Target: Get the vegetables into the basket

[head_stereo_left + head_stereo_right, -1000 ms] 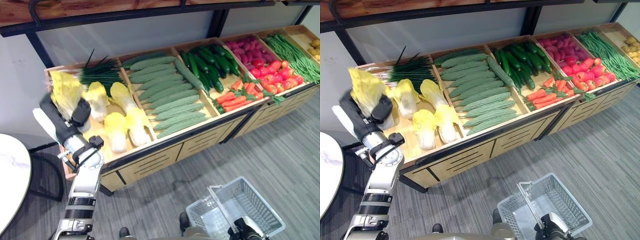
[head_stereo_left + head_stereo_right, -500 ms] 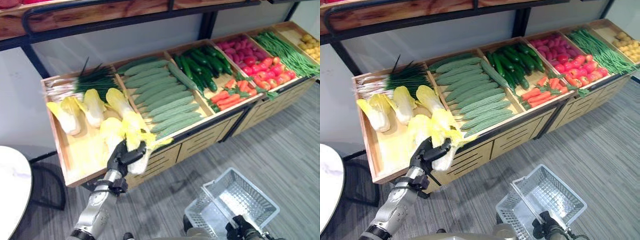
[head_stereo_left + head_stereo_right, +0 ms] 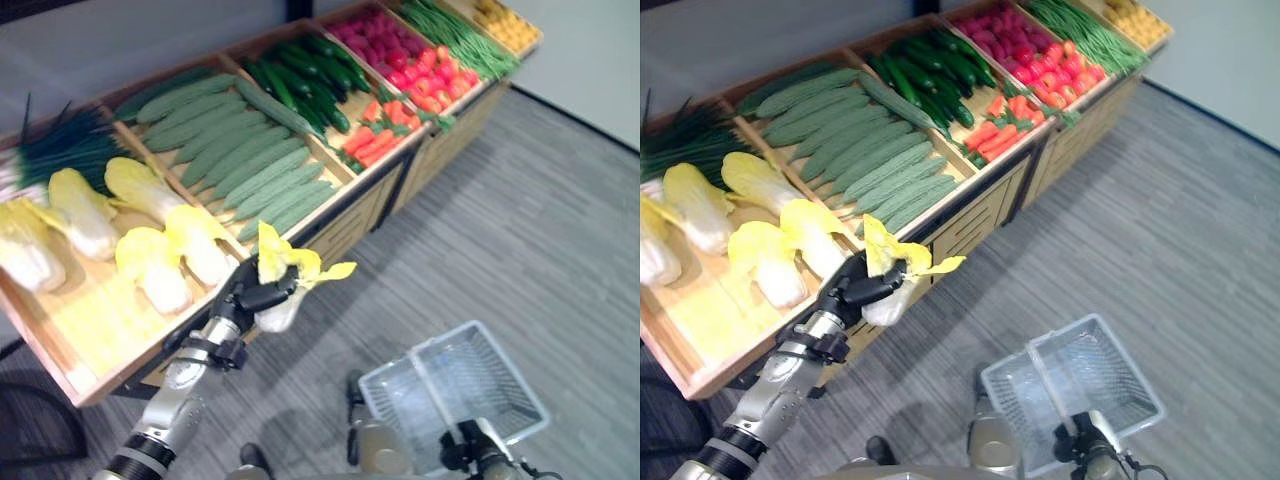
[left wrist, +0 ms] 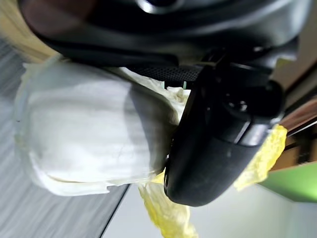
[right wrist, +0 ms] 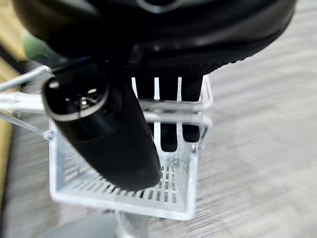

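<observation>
Left hand carries a napa cabbage from the stand toward the basket.

The left hand (image 3: 243, 297) has its fingers and thumb curled round a napa cabbage (image 3: 281, 281), which hangs in the air just in front of the wooden produce stand (image 3: 352, 215), with its white base down and its yellow leaves up. The white plastic basket (image 3: 460, 382) is lower and to the right, above the grey floor, and the right hand (image 5: 163, 94) is closed around its handle. I judge the step is the transfer: the cabbage should travel across and down until it is over the open basket, and the fingers should release only when it is low inside, because the loose leaves could catch on the rim (image 3: 1025, 350).
</observation>
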### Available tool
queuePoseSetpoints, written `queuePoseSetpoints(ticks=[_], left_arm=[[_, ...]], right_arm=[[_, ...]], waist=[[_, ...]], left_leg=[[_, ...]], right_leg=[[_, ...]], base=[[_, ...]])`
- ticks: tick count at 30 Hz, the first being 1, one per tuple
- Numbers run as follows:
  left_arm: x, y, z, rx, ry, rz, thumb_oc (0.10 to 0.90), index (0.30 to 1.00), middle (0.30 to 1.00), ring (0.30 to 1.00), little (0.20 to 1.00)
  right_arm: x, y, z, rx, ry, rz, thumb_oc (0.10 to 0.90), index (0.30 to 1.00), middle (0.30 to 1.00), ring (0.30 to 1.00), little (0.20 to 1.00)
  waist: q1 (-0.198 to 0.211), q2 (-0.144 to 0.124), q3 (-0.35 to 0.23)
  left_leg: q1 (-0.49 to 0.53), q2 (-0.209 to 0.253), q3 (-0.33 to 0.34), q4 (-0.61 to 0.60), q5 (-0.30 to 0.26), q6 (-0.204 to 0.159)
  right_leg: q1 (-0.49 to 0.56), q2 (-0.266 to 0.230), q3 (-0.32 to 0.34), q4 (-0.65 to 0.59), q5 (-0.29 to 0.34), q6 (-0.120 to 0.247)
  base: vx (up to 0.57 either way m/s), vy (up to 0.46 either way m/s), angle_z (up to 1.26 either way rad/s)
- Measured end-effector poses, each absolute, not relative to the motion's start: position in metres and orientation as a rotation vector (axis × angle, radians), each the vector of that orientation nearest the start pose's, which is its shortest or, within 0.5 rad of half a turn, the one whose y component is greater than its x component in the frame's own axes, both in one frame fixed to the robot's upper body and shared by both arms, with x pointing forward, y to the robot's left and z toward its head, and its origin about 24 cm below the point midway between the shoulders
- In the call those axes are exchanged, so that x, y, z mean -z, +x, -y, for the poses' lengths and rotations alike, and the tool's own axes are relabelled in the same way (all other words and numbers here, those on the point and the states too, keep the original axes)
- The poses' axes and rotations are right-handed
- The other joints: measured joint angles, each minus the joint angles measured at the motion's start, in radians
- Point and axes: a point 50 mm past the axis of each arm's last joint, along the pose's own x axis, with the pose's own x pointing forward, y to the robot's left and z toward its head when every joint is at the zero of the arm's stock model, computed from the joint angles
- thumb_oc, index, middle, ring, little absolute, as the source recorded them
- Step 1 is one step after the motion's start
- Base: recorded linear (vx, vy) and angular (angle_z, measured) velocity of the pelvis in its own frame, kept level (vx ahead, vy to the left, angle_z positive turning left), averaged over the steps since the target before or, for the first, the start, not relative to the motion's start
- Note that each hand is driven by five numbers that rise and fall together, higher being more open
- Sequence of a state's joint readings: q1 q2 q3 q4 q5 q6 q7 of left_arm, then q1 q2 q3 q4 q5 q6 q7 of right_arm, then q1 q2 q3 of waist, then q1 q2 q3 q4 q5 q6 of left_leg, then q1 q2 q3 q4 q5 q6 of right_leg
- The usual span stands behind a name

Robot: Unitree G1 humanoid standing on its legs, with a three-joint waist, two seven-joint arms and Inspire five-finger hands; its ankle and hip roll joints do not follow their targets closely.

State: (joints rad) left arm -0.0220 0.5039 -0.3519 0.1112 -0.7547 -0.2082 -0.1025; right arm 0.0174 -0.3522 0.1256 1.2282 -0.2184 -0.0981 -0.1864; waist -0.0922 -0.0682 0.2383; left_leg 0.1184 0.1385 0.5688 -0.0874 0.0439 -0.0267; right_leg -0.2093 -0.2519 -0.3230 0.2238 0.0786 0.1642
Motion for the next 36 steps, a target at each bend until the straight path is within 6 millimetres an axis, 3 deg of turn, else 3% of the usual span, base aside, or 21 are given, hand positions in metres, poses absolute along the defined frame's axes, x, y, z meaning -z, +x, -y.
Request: queuePoseSetpoints(ticks=[1,2,5,9,12,18,19,20,22,23,24,25,26,27,29,31,33,35,36], left_arm=[[-0.03,0.242,-0.182,0.304,-0.234,-0.067,0.4,0.3,0.3,0.3,0.3],[-0.029,0.241,-0.186,0.293,-0.226,-0.071,0.4,0.3,0.3,0.3,0.3],[-0.033,0.242,-0.193,0.274,-0.22,-0.058,0.4,0.3,0.3,0.3,0.3],[-0.039,0.243,-0.189,0.293,-0.227,-0.028,0.4,0.3,0.3,0.3,0.3],[-0.041,0.244,-0.186,0.299,-0.244,-0.013,0.4,0.3,0.3,0.3,0.3],[-0.038,0.243,-0.18,0.305,-0.28,-0.02,0.4,0.3,0.3,0.3,0.3],[-0.037,0.243,-0.176,0.311,-0.296,-0.021,0.4,0.3,0.3,0.3,0.3],[-0.037,0.246,-0.172,0.317,-0.309,-0.019,0.4,0.3,0.3,0.3,0.3],[-0.033,0.246,-0.171,0.315,-0.313,-0.036,0.4,0.3,0.3,0.3,0.3],[-0.029,0.244,-0.17,0.313,-0.322,-0.054,0.4,0.3,0.3,0.3,0.3],[-0.029,0.244,-0.168,0.317,-0.328,-0.051,0.4,0.3,0.3,0.3,0.3],[-0.03,0.245,-0.166,0.327,-0.329,-0.046,0.4,0.3,0.3,0.3,0.3],[-0.031,0.245,-0.166,0.328,-0.329,-0.043,0.4,0.3,0.3,0.3,0.3],[-0.031,0.245,-0.165,0.328,-0.334,-0.04,0.4,0.3,0.3,0.3,0.3],[-0.031,0.245,-0.163,0.33,-0.336,-0.04,0.4,0.3,0.3,0.3,0.3],[-0.03,0.244,-0.163,0.328,-0.339,-0.043,0.4,0.3,0.3,0.3,0.3],[-0.031,0.245,-0.162,0.332,-0.341,-0.041,0.4,0.3,0.3,0.3,0.3],[-0.033,0.245,-0.161,0.336,-0.341,-0.033,0.4,0.3,0.3,0.3,0.3],[-0.034,0.245,-0.162,0.338,-0.339,-0.028,0.4,0.3,0.3,0.3,0.3]], right_arm=[[0.147,0.073,0.282,0.086,-0.66,-1.165,0.4,0.3,0.3,0.3,0.3],[0.148,0.072,0.281,0.073,-0.664,-1.164,0.4,0.3,0.3,0.3,0.3],[0.144,0.081,0.286,0.057,-0.698,-1.147,0.4,0.3,0.3,0.3,0.3],[0.148,0.075,0.281,0.027,-0.692,-1.168,0.4,0.3,0.3,0.3,0.3],[0.15,0.062,0.28,0.039,-0.676,-1.203,0.4,0.3,0.3,0.3,0.3],[0.148,0.056,0.286,0.065,-0.668,-1.21,0.4,0.3,0.3,0.3,0.3],[0.147,0.055,0.289,0.069,-0.673,-1.212,0.4,0.3,0.3,0.3,0.3],[0.147,0.055,0.29,0.082,-0.667,-1.212,0.4,0.3,0.3,0.3,0.3],[0.148,0.053,0.29,0.088,-0.657,-1.219,0.4,0.3,0.3,0.3,0.3],[0.146,0.056,0.294,0.087,-0.677,-1.213,0.4,0.3,0.3,0.3,0.3],[0.143,0.064,0.299,0.097,-0.697,-1.195,0.4,0.3,0.3,0.3,0.3],[0.14,0.07,0.303,0.11,-0.711,-1.18,0.4,0.3,0.3,0.3,0.3],[0.138,0.076,0.304,0.114,-0.714,-1.161,0.4,0.3,0.3,0.3,0.3],[0.137,0.085,0.304,0.12,-0.718,-1.143,0.4,0.3,0.3,0.3,0.3],[0.135,0.092,0.305,0.116,-0.731,-1.117,0.4,0.3,0.3,0.3,0.3],[0.134,0.093,0.305,0.12,-0.735,-1.101,0.4,0.3,0.3,0.3,0.3],[0.136,0.09,0.303,0.115,-0.728,-1.108,0.4,0.3,0.3,0.3,0.3],[0.136,0.089,0.302,0.117,-0.722,-1.112,0.4,0.3,0.3,0.3,0.3],[0.136,0.091,0.3,0.118,-0.714,-1.107,0.4,0.3,0.3,0.3,0.3]], waist=[[0.01,-0.016,-0.009],[0.025,-0.032,-0.019],[0.009,0.007,-0.017],[-0.007,0.023,-0.029],[-0.004,0.029,-0.036],[-0.02,0.066,-0.057],[-0.028,0.082,-0.06],[-0.028,0.092,-0.057],[-0.012,0.086,-0.054],[0.013,0.074,-0.052],[0.038,0.074,-0.052],[0.052,0.075,-0.053],[0.046,0.075,-0.052],[0.064,0.073,-0.051],[0.077,0.071,-0.05],[0.075,0.071,-0.05],[0.063,0.074,-0.051],[0.049,0.087,-0.057],[0.049,0.088,-0.055]], left_leg=[[0.012,-0.001,0.03,0.018,-0.007,-0.013],[0.022,-0.009,0.046,0.022,-0.014,-0.025],[0.031,-0.008,0.119,0.003,0.006,-0.053],[0.07,0.017,0.176,0.001,0.002,-0.065],[0.075,0.033,0.192,0.013,0.003,-0.074],[0.075,0.086,0.177,0.075,0.005,-0.073],[0.073,0.108,0.163,0.105,0.008,-0.07],[0.052,0.141,0.129,0.169,0.014,-0.069],[0.045,0.17,0.076,0.258,0.018,-0.079],[-0.002,0.158,-0.083,0.331,-0.008,-0.095],[-0.022,0.091,-0.237,0.273,-0.052,-0.129],[-0.033,0.045,-0.303,0.186,-0.061,-0.144],[-0.049,0.035,-0.327,0.154,-0.059,-0.141],[-0.066,0.002,-0.452,0.055,-0.045,-0.127],[-0.109,-0.009,-0.53,0.031,-0.016,-0.12],[-0.147,-0.026,-0.559,0.055,0.022,-0.104],[-0.152,-0.031,-0.52,0.073,0.037,-0.087],[-0.134,-0.038,-0.502,0.053,0.05,-0.058],[-0.106,-0.056,-0.469,-0.001,0.056,-0.02]], right_leg=[[0.041,-0.01,-0.003,0.084,-0.019,-0.007],[0.049,-0.004,0.001,0.08,-0.037,-0.026],[0.07,0.05,0.046,-0.075,0.012,-0.062],[0.117,0.091,0.069,-0.19,0.053,-0.074],[0.102,0.093,0.021,-0.158,0.03,-0.083],[0.105,0.148,0.067,-0.178,0.036,-0.115],[0.111,0.161,0.069,-0.175,0.028,-0.122],[0.081,0.159,0.057,-0.096,-0.031,-0.126],[0.066,0.167,0.073,-0.041,-0.079,-0.156],[0.085,0.176,0.13,-0.066,-0.051,-0.191],[0.089,0.175,0.166,-0.108,-0.022,-0.19],[0.092,0.183,0.192,-0.145,-0.002,-0.185],[0.101,0.191,0.204,-0.168,0.005,-0.183],[0.123,0.215,0.236,-0.22,0.026,-0.182],[0.144,0.238,0.267,-0.252,0.03,-0.191],[0.165,0.24,0.267,-0.267,0.033,-0.196],[0.178,0.24,0.281,-0.274,0.03,-0.191],[0.169,0.238,0.308,-0.271,0.027,-0.167],[0.153,0.226,0.342,-0.256,0.031,-0.142]], base=[[-0.11,0.021,-0.6],[-0.06,-0.03,-0.92],[-0.01,-0.079,-0.8],[0.05,-0.208,-0.5],[0.02,-0.166,-0.22],[0.03,-0.242,-0.29],[0.06,-0.412,-0.17],[0.06,-0.327,-0.12],[-0.03,-0.128,-0.36],[-0.02,-0.052,-0.86],[0.06,-0.025,-1.07],[0.09,-0.011,-0.78],[0.08,0.013,-0.85],[0.07,0.033,-0.84],[0.06,0.065,-0.88],[0.06,0.165,-0.59],[0.03,0.266,-0.36],[0.01,0.286,-0.41],[-0.02,0.331,-0.58]])
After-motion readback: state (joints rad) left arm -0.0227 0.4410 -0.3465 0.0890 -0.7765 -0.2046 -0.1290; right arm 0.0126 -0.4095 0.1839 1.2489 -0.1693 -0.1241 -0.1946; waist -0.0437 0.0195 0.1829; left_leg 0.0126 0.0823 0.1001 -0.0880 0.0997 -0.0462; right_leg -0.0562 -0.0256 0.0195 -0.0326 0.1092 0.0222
